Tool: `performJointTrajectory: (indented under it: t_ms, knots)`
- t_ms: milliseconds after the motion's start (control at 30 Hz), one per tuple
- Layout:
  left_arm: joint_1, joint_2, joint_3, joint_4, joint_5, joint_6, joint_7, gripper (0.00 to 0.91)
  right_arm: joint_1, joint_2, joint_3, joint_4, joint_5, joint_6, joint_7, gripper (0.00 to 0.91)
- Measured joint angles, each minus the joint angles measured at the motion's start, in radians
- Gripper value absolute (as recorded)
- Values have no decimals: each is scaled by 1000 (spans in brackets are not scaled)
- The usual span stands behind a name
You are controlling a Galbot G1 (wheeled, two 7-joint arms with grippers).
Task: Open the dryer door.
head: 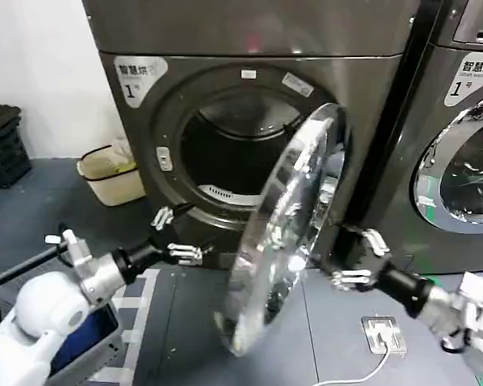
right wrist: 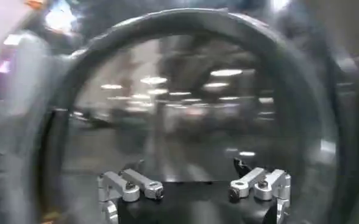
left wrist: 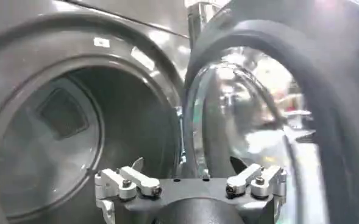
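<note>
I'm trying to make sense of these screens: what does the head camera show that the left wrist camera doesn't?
Head view alone: both hands, the left hand open in front of the drum opening, the right hand open behind the swung-out dryer door, plus a second machine and a bin. Left wrist view alone: a close look into the empty drum. Both show the open door and the left hand.

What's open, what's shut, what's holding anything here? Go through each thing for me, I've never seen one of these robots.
Dryer door: open, swung out on its right-side hinge.
Dryer drum: exposed, empty.
Left gripper: open, holding nothing, in front of the drum opening.
Right gripper: open, holding nothing, behind the swung-out door.
Neighbouring washer door: shut.
Beige bin: upright on the floor, left of the dryer.
</note>
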Motion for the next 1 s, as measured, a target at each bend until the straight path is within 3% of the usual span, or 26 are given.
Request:
performJointTrajectory:
  t_ms: [167, 433, 733, 867, 1000]
  knots:
    - [-35, -10, 60, 2, 14, -1, -1, 907, -129, 110, 148, -7, -43, 32, 48, 907]
    - [-113, -38, 178, 33, 24, -4, -3, 907, -256, 298, 332, -39, -178, 30, 172, 907]
    - [-254, -86, 335, 101, 53, -25, -3, 907, -275, 546, 469, -107, -221, 15, 328, 907]
    - [-328, -113, 414, 138, 66, -33, -6, 907, -263, 621, 522, -134, -233, -6, 383, 907]
    - [-399, -149, 498, 178, 78, -40, -20, 907, -236, 678, 576, -157, -293, -24, 425, 907]
